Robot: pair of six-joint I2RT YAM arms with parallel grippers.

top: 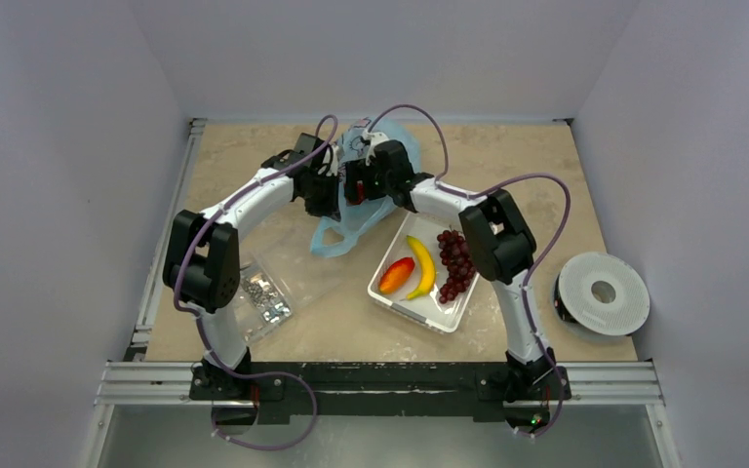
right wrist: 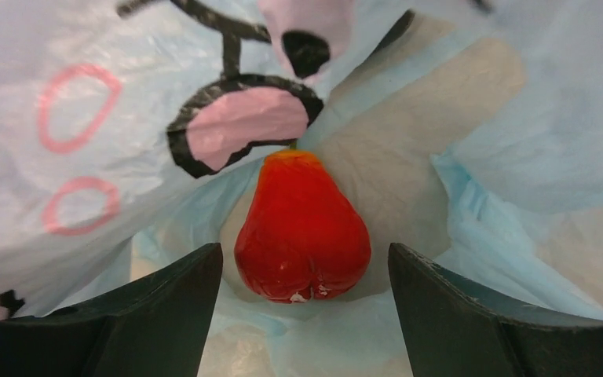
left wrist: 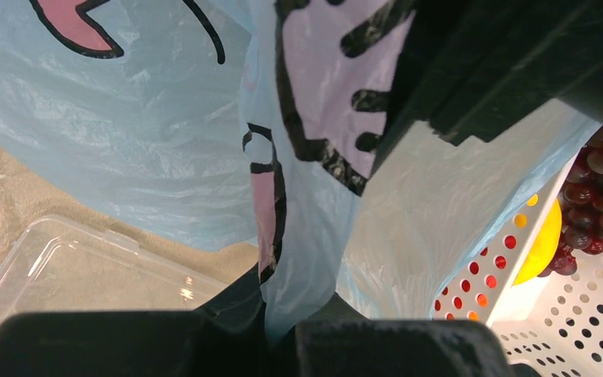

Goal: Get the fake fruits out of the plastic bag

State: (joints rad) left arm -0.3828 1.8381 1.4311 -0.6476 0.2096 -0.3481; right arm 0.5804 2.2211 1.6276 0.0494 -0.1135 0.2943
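Red fruit [right wrist: 302,228] sits between wide-open right fingers [right wrist: 165,314].

Beige stone-look table [top: 507,166]: light-blue plastic bag [top: 351,229] crumpled at upper centre, white perforated tray [top: 410,314] just right of centre, clear packet [top: 288,268] with metal bits [top: 265,297] at lower left. White spool [top: 602,292] at far right (on or past the table edge, can't tell).
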